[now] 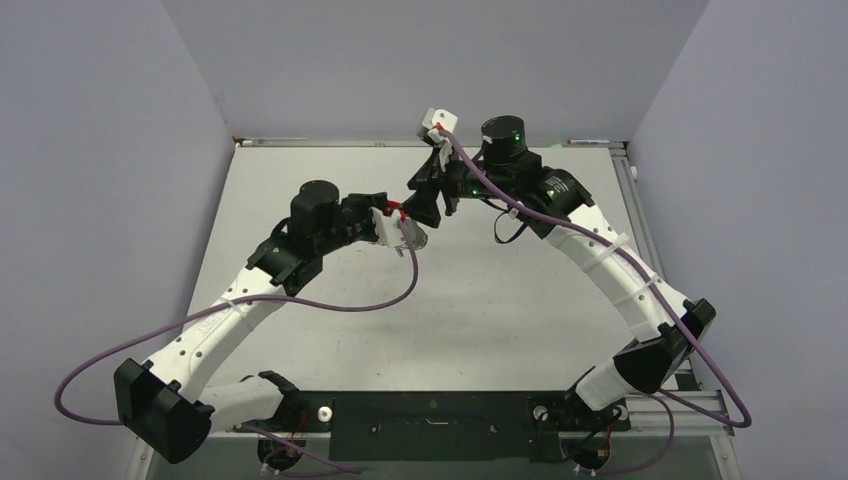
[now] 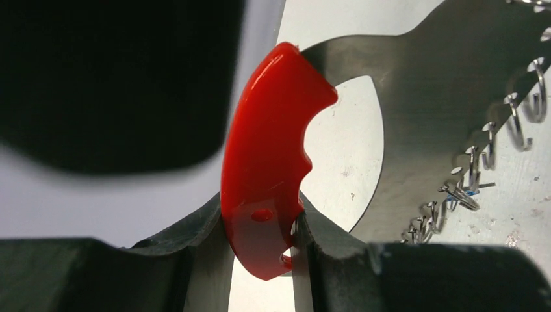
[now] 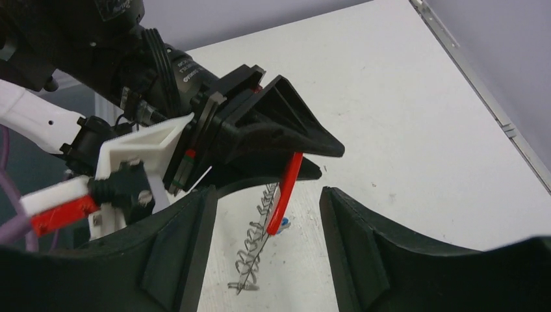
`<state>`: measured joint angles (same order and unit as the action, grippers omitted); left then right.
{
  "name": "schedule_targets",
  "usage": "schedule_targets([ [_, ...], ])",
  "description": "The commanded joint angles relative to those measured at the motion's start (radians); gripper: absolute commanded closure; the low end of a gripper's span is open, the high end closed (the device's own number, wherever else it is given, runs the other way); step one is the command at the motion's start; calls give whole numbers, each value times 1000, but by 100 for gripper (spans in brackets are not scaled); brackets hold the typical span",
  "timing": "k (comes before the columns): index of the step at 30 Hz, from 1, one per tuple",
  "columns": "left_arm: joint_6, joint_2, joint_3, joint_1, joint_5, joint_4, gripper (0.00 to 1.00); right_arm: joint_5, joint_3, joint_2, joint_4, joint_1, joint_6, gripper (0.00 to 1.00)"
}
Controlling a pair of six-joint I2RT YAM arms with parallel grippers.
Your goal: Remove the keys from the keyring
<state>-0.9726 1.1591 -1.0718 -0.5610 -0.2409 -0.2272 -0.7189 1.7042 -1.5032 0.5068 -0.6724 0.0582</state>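
Left gripper [image 2: 263,224] is closed on one end of the keyring [image 2: 266,143]. Both pads bear on the edges of the red band, which is held in the air over the far middle of the table [image 1: 330,170]. Right gripper [image 3: 266,195] is spread wide with nothing in it. In its own view the band's free end and the row of wire loops [image 3: 258,244] sit in the gap between its fingers, touching neither as far as I can tell. Keys [image 3: 284,227]: only a speck of blue and some thin silver slivers show among the loops; count not readable. Handling, judged: the band looks like rigid, glossy plastic, light and probably slick on its faces. The present hold across the edges near a small hole seems sound, but a pull along the band could slide it out. The loops are fine springy wire, easy to bend or snag. The keys are thin, flat, light hard metal, far smaller than the fingers, so they should swing and twist when touched. Best hold: pinch one key by its head across the flat faces, fingertips only, away from neighbouring loops. The blue one is easiest to find.
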Motion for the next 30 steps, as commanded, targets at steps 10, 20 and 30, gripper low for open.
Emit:
schedule_targets([
  [10, -116, -1, -56, -67, 44, -10, 89, 102, 106, -109, 195, -53, 117, 57],
  [20, -86, 6, -60, -82, 63, 9, 83, 98, 159, -152, 215, -50, 130, 95],
  [30, 65, -36, -49, -77, 121, 23, 20, 144, 113, -101, 41, 17, 68, 95],
])
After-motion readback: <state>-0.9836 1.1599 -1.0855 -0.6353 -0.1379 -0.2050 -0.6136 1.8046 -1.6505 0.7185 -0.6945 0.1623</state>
